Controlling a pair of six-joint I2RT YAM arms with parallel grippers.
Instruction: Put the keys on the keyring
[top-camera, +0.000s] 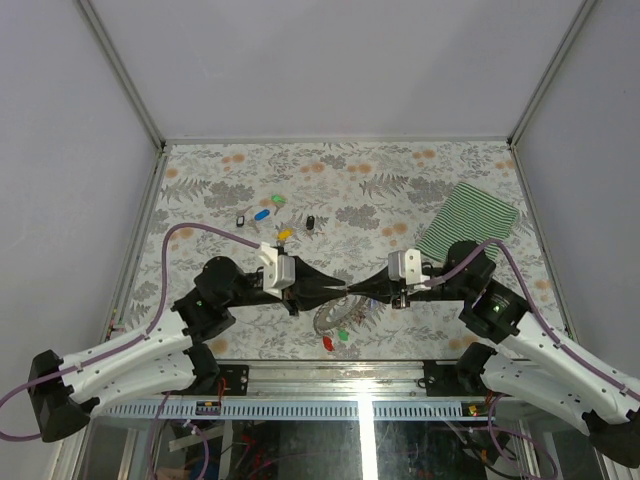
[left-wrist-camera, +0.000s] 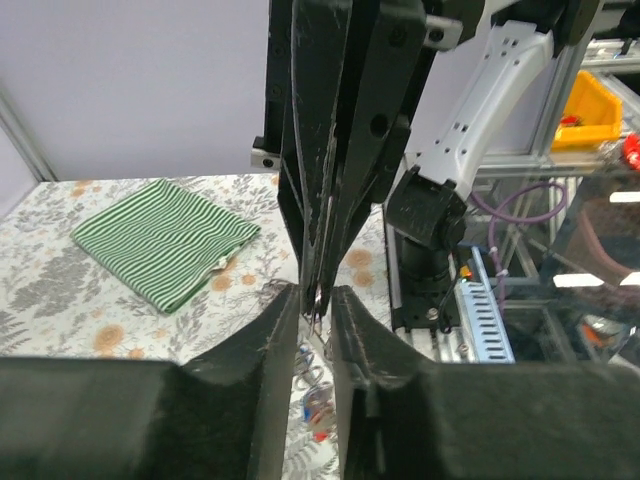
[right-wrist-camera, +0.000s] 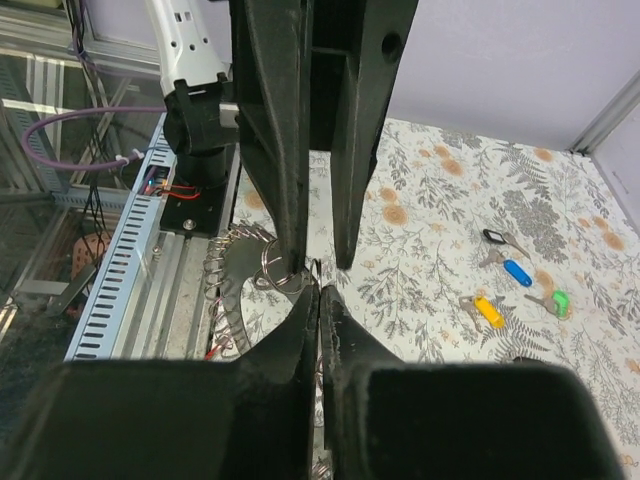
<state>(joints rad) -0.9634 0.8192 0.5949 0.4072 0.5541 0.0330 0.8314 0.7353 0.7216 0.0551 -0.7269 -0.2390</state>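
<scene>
Left gripper (top-camera: 342, 287) and right gripper (top-camera: 360, 290) meet tip to tip in the top view, just above the keyring (top-camera: 338, 318). The keyring sits near the table's (top-camera: 420, 170) front edge with a red key (top-camera: 328, 343) and a green key touching it, and the other keys (top-camera: 262, 214) lie well apart, farther up. From the left wrist, the left jaws stand slightly parted around a thin metal sliver. The right fingers (left-wrist-camera: 330, 150) come down clenched tight on it, but I cannot tell whether it is the keyring's rim. Only the right wrist view shows a small split ring (right-wrist-camera: 272, 272) at one left fingertip, beside the keyring's dark flat band. The keyring looks stiff, light and slick, so hard fingers may let it swivel; pinch it across the flat band. The keys are tiny and light and are best held by their plastic heads.
</scene>
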